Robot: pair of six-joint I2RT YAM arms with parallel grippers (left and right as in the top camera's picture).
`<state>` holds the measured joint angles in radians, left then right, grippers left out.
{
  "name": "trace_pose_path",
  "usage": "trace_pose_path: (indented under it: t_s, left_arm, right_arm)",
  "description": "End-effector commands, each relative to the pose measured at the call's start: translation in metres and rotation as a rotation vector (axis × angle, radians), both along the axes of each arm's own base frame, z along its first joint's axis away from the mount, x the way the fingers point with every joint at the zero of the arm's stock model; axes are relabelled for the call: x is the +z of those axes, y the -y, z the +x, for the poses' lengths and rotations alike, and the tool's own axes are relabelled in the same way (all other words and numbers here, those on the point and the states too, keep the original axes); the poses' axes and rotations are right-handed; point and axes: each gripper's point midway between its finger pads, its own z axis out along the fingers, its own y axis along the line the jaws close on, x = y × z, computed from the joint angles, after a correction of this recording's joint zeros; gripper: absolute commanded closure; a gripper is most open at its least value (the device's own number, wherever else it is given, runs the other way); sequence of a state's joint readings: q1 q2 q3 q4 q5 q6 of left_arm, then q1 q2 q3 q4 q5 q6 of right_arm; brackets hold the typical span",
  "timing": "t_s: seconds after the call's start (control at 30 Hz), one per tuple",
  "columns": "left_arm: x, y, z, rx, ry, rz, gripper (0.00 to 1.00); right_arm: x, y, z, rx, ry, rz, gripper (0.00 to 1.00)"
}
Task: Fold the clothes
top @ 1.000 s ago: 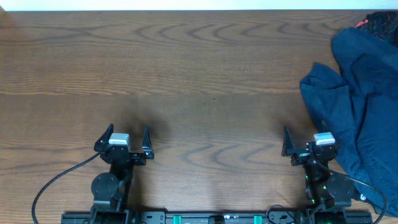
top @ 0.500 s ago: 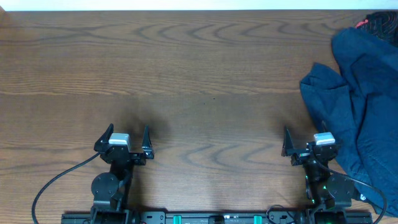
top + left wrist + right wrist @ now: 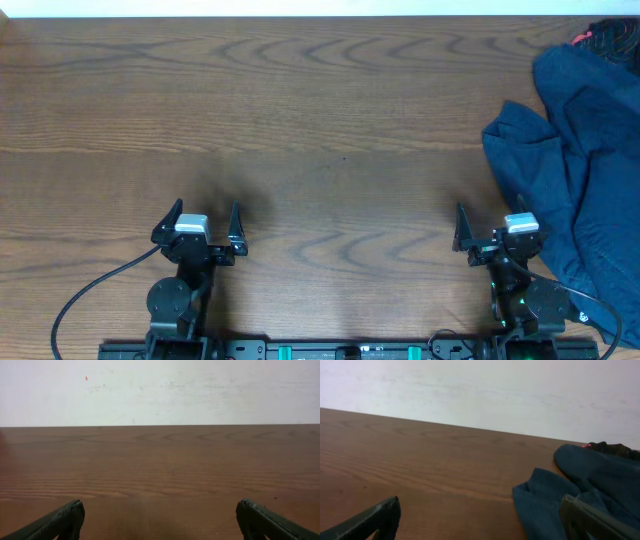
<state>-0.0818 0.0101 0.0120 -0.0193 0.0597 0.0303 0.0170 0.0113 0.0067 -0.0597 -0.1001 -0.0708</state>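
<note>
The clothes (image 3: 585, 170) are a crumpled dark navy heap on the right side of the wooden table (image 3: 330, 120), reaching from the far right down to the front edge. My right gripper (image 3: 497, 215) stands open near the front edge, just left of the heap, with nothing between its fingers. In the right wrist view the clothes (image 3: 590, 480) lie ahead and to the right of my right gripper (image 3: 480, 505); the right fingertip overlaps the cloth's edge. My left gripper (image 3: 207, 210) is open over bare wood at the front left, far from the clothes; the left gripper (image 3: 160, 510) is empty.
A dark object with a red spot (image 3: 610, 38) lies at the far right corner behind the heap, seen in the right wrist view as the dark object (image 3: 612, 448). Black cables (image 3: 85, 295) run by the arm bases. A white wall (image 3: 160, 390) backs the table.
</note>
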Motion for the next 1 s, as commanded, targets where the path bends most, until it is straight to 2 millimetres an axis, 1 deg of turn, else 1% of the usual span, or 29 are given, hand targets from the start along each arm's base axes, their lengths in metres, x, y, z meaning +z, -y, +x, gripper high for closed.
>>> trace_pose_path:
  t_s: [0.0, 0.67, 0.77, 0.87, 0.97]
  left_arm:
    - [-0.014, -0.001, -0.001, 0.001, -0.048, 0.014, 0.02]
    - [-0.014, 0.000, -0.001, 0.000, -0.049, 0.014, 0.02]
    - [-0.014, -0.001, -0.001, 0.001, -0.046, 0.013, 0.02]
    - [-0.013, -0.001, -0.001, 0.010, -0.053, -0.059, 0.02]
    - [-0.011, -0.001, -0.003, 0.016, -0.073, -0.105, 0.02]
  right_arm:
    - [-0.001, 0.001, 0.000, -0.003, 0.000, -0.013, 0.01]
    - [0.001, 0.000, 0.000, 0.005, 0.007, -0.011, 0.01]
    - [0.000, -0.002, -0.001, 0.014, -0.005, 0.045, 0.01]
    - [-0.001, 0.001, 0.000, -0.005, -0.012, 0.052, 0.01]
    - [0.000, 0.014, -0.002, -0.085, -0.052, 0.045, 0.01]
